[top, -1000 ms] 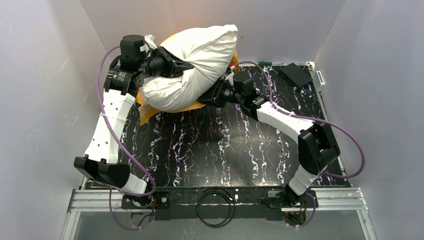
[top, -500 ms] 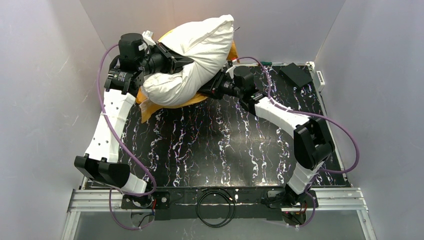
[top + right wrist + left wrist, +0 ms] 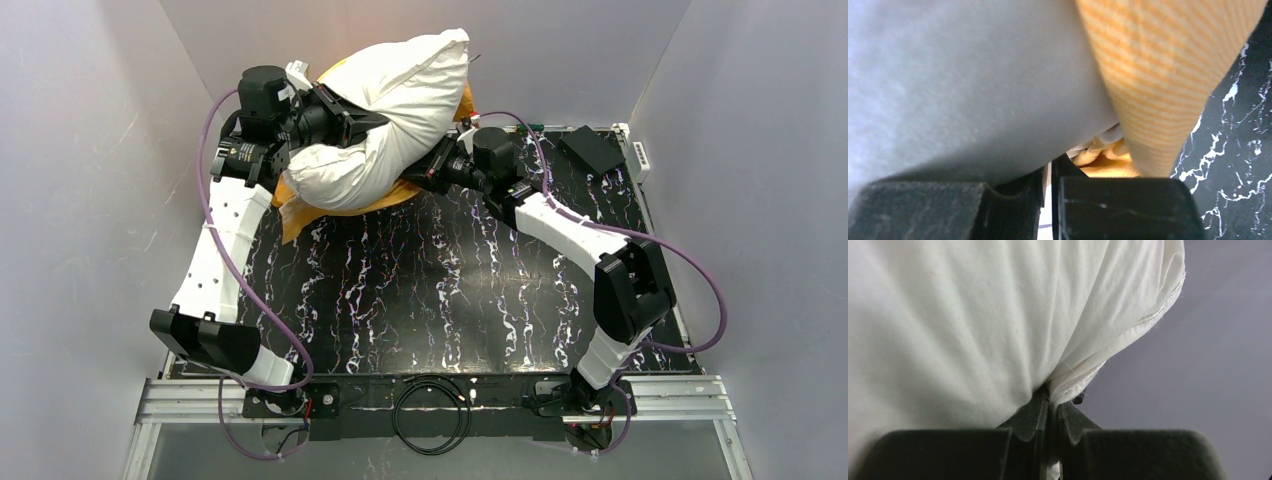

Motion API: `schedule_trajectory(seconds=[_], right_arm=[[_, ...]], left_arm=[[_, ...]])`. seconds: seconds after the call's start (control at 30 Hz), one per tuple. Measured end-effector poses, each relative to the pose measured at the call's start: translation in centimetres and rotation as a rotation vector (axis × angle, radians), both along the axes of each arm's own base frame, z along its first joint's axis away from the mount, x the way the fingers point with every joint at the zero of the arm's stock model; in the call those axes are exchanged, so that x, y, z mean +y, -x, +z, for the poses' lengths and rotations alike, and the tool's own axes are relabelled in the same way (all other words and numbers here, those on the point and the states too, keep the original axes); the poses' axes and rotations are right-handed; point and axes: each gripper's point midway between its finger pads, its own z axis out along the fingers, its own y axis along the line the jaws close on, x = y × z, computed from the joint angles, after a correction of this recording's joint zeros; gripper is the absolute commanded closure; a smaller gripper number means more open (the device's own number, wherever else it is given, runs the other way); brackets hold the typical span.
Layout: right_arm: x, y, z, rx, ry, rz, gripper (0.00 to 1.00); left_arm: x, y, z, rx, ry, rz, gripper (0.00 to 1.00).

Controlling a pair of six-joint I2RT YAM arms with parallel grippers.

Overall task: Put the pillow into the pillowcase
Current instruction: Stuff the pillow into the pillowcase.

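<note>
The plump off-white pillow (image 3: pixel 400 100) is held up off the table at the back wall, tilted with its right end high. My left gripper (image 3: pixel 372 122) is shut on a pinch of its edge seam (image 3: pixel 1068 380), and the pillow (image 3: pixel 973 315) fills that wrist view. The orange pillowcase (image 3: pixel 295 215) lies crumpled under and behind the pillow. My right gripper (image 3: pixel 432 172) reaches under the pillow's lower right side. In the right wrist view its jaws (image 3: pixel 1049 165) stand almost together with a thin strip of pale fabric between them, at the bunched hem of the pillowcase (image 3: pixel 1158 75), below the pillow (image 3: pixel 973 75).
Black marbled tabletop (image 3: pixel 430 290) inside grey walls. A black box (image 3: pixel 590 148) and a white power strip (image 3: pixel 638 155) sit at the back right corner. A coiled black cable (image 3: pixel 432 408) lies on the front rail between the arm bases.
The left gripper raised the pillow a little toward the back wall. The right arm moved back under the pillow and its jaws narrowed onto the orange hem.
</note>
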Motion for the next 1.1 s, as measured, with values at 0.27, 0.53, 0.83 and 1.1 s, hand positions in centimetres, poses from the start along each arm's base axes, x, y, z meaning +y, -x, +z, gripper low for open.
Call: schedule_trajectory(seconds=[0.27, 0.53, 0.83, 1.1], right_arm=[[0.9, -1.3, 0.5, 0.002, -0.024, -0.006, 0.82], [1.1, -3.1, -2.7, 0.012, 0.006, -0.062, 0.59], [0.5, -3.8, -7.6, 0.074, 0.127, -0.103, 0.34], [1.4, -4.9, -8.7, 0.070, 0.151, -0.095, 0.46]], left_arm=[[-0.1, -0.4, -0.1, -0.011, 0.013, 0.001, 1.00], [0.0, -0.5, -0.4, 0.003, 0.014, 0.008, 1.00], [-0.2, 0.1, -1.2, 0.042, 0.008, -0.012, 1.00], [-0.1, -0.1, -1.3, 0.048, 0.009, -0.010, 1.00]])
